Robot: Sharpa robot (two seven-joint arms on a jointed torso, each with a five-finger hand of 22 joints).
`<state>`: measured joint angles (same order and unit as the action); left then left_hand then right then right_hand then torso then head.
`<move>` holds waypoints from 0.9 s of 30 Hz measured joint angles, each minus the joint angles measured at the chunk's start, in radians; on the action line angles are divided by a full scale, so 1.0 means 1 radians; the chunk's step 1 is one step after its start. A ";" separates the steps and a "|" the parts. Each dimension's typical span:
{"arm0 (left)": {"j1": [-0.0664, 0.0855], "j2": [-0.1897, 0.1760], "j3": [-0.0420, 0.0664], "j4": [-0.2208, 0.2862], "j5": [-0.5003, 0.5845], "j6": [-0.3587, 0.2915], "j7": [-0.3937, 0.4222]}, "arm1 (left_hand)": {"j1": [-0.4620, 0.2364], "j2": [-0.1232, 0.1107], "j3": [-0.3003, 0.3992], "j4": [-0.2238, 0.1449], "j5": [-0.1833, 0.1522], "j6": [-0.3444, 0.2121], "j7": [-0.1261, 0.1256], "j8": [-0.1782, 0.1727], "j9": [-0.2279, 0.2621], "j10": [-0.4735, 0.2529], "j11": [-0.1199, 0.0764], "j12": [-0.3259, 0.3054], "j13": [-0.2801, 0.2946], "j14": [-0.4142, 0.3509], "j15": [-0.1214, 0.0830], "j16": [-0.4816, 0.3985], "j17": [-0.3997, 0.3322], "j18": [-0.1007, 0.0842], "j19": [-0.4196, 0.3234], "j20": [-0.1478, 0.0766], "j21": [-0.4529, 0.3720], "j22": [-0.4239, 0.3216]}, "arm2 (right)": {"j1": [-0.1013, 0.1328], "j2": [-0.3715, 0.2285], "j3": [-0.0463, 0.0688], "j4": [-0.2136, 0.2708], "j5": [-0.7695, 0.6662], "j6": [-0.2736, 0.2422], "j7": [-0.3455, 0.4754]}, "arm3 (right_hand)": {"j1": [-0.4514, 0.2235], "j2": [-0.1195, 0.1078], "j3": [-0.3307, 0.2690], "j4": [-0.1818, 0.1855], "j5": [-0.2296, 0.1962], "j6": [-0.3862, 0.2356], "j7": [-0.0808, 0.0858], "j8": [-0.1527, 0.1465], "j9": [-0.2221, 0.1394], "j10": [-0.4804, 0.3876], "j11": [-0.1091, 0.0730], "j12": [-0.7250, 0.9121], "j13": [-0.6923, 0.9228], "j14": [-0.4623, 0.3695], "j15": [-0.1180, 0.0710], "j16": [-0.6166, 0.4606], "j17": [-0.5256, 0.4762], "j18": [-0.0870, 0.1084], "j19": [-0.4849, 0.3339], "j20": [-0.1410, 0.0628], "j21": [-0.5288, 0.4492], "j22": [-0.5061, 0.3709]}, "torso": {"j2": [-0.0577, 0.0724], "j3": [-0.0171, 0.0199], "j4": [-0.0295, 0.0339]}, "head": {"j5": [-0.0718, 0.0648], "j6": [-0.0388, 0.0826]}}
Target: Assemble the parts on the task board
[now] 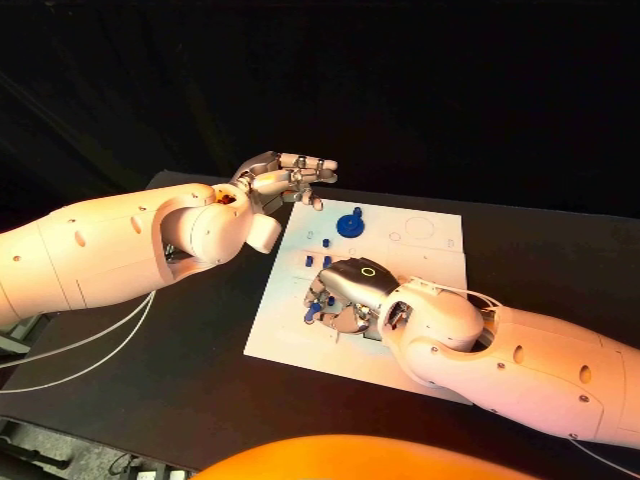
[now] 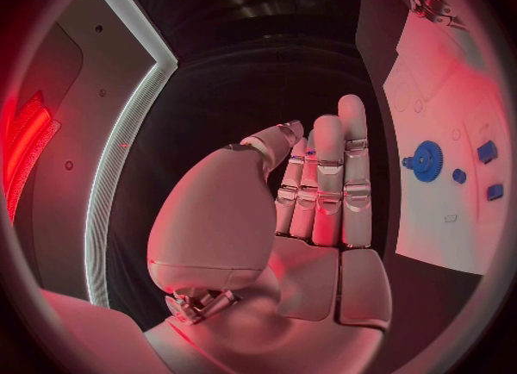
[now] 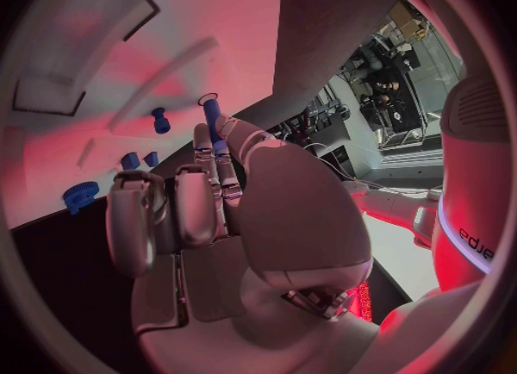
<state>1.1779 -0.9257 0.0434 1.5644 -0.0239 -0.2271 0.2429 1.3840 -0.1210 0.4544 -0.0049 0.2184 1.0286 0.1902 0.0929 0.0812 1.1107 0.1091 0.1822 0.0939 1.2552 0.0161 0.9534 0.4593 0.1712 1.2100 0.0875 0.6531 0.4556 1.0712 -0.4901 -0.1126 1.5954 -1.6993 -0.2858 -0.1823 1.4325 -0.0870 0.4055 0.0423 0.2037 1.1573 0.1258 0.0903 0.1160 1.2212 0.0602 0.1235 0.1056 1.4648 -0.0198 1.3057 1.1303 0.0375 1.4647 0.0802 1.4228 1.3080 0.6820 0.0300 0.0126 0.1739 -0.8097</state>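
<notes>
Task board (image 1: 421, 250): white plate lying flat at the centre of the black counter (image 1: 580, 250), long axis running from 6 o'clock to 12 o'clock in the head view.

Blue gear (image 1: 350, 223): rests on the board near its 11 o'clock corner, flat, apart from both hands. The left wrist view shows the same gear (image 2: 426, 160) with small blue blocks (image 2: 487, 152) close beside it on the board surface.

Small blue parts (image 1: 317, 262): grouped on the left half of the board, between the gear and the right hand. The right wrist view shows two blocks (image 3: 139, 160) side by side, a short blue peg (image 3: 160, 121) standing upright, and the gear (image 3: 80, 195) near the board edge.

Right hand (image 1: 346, 296): positioned over the lower left region of the board, palm down. In the right wrist view, the fingers (image 3: 205, 146) are curled inward and pinch a slender blue pin (image 3: 212, 118), which projects beyond the fingertips toward the board.

Left hand (image 1: 283, 175): raised beyond the 11 o'clock corner of the board, not touching it. In the left wrist view, the fingers (image 2: 328, 176) are extended and pressed side by side, with the thumb drawn close; the hand holds nothing.
</notes>
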 measured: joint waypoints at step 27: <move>0.000 -0.003 0.000 0.001 0.000 0.000 -0.003 | 0.000 0.000 0.000 0.000 0.000 0.000 0.000 0.000 0.000 0.000 0.000 0.000 0.000 0.000 0.000 0.000 0.000 0.000 0.000 0.000 0.000 0.000 | -0.004 0.027 -0.006 -0.022 -0.028 0.041 -0.015 | 0.009 -0.002 0.002 -0.004 -0.001 -0.001 0.004 0.001 0.002 0.007 0.005 -0.014 0.004 0.000 0.000 0.000 -0.002 0.000 0.000 0.000 -0.001 0.000 | 0.000 -0.0003 0.0004 | 0.004 -0.007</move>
<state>1.1780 -0.9287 0.0434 1.5650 -0.0238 -0.2267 0.2401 1.3840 -0.1210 0.4544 -0.0049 0.2184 1.0286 0.1902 0.0925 0.0813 1.1107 0.1092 0.1822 0.0941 1.2552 0.0161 0.9534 0.4595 0.1711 1.2099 0.0876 0.6532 0.4557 1.0673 -0.4633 -0.1182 1.5733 -1.7270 -0.2453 -0.1974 1.4415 -0.0888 0.4071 0.0382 0.2024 1.1558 0.1293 0.0911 0.1183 1.2286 0.0650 0.1099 0.1100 1.4648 -0.0198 1.3056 1.1285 0.0376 1.4647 0.0802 1.4219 1.3077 0.6816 0.0297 0.0129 0.1779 -0.8167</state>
